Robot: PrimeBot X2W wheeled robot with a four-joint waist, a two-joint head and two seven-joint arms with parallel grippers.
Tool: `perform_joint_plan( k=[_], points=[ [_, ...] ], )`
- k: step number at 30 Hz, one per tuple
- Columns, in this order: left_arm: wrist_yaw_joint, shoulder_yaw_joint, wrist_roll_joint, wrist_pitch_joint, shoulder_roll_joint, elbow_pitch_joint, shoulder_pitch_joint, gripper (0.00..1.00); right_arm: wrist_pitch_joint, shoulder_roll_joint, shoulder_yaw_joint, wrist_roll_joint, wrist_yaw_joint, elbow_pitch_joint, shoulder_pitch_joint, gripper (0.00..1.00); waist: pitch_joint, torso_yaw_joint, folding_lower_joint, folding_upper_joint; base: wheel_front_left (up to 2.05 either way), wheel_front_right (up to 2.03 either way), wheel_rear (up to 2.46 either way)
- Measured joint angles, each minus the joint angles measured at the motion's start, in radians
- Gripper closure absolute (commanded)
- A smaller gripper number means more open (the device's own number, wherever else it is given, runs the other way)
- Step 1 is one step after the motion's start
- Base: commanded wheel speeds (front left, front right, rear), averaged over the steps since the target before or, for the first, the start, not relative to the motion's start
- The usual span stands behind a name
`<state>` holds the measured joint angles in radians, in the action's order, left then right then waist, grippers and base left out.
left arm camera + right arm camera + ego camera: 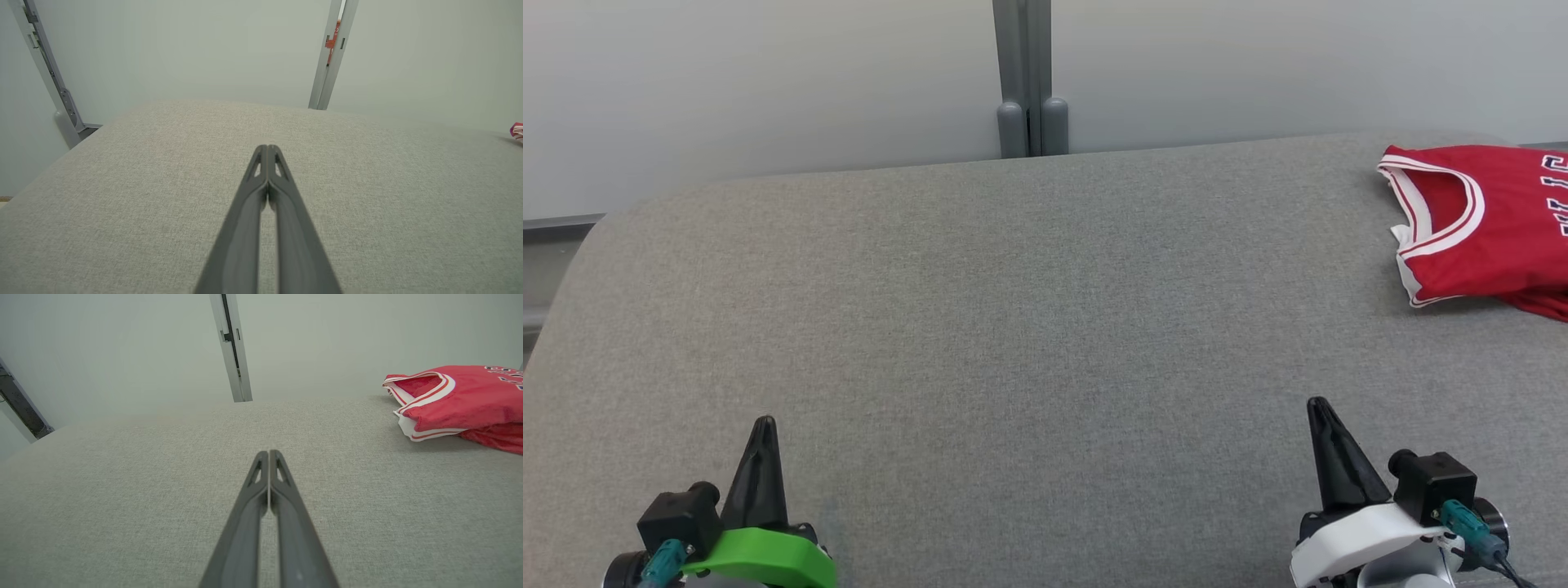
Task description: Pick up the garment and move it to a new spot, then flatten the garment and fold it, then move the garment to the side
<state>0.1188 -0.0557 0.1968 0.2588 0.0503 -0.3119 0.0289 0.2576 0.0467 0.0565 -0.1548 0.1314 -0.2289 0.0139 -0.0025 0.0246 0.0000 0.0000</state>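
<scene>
- resting low over the grey fabric counter [1013, 327], the left hand [765, 420] is clenched. its two dark fingers are pressed together, tips meeting, with nothing between them.
- the right hand [1319, 402] is clenched the same way, shut tip to tip and empty, well off to the right of the left hand.
- both hands point toward the counter's far edge and the pale wall [768, 82] behind it. neither one touches the fabric.
- the garment [1494, 220] — a red jersey with white-and-red trim at the neck and armhole — lies on the counter ahead of the right hand and off to its right, well apart from the fingertips.
- its neck opening faces back toward the left, and a lower layer of red cloth sticks out on the side nearest the right hand.
- dark, white-edged lettering runs across the jersey's front, cut off by the picture's edge.
- from the left hand the garment sits far to the right — a small red-and-white corner at the edge of the left wrist view.
- a grey post [1029, 82] stands against the wall beyond the far edge, ahead of the left hand to its right and ahead of the right hand to its left.
</scene>
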Motion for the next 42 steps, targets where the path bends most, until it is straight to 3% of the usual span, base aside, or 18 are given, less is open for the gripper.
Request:
perform_joint_plan(
  k=[21,42],
  points=[
    [0.000,-0.012,0.371,-0.099,-0.002,0.012,0.003,1.00,-0.079,0.013,-0.019,-0.401,0.000,-0.005,-0.015,1.00,0.001,-0.004,0.0000,0.0000,0.00,0.00,0.00],
    [0.004,-0.025,0.669,-0.176,-0.002,0.026,0.018,1.00,-0.147,0.023,-0.045,-0.715,0.000,-0.007,-0.041,1.00,0.002,-0.008,0.0000,0.0000,0.00,0.00,0.00]
  ],
)
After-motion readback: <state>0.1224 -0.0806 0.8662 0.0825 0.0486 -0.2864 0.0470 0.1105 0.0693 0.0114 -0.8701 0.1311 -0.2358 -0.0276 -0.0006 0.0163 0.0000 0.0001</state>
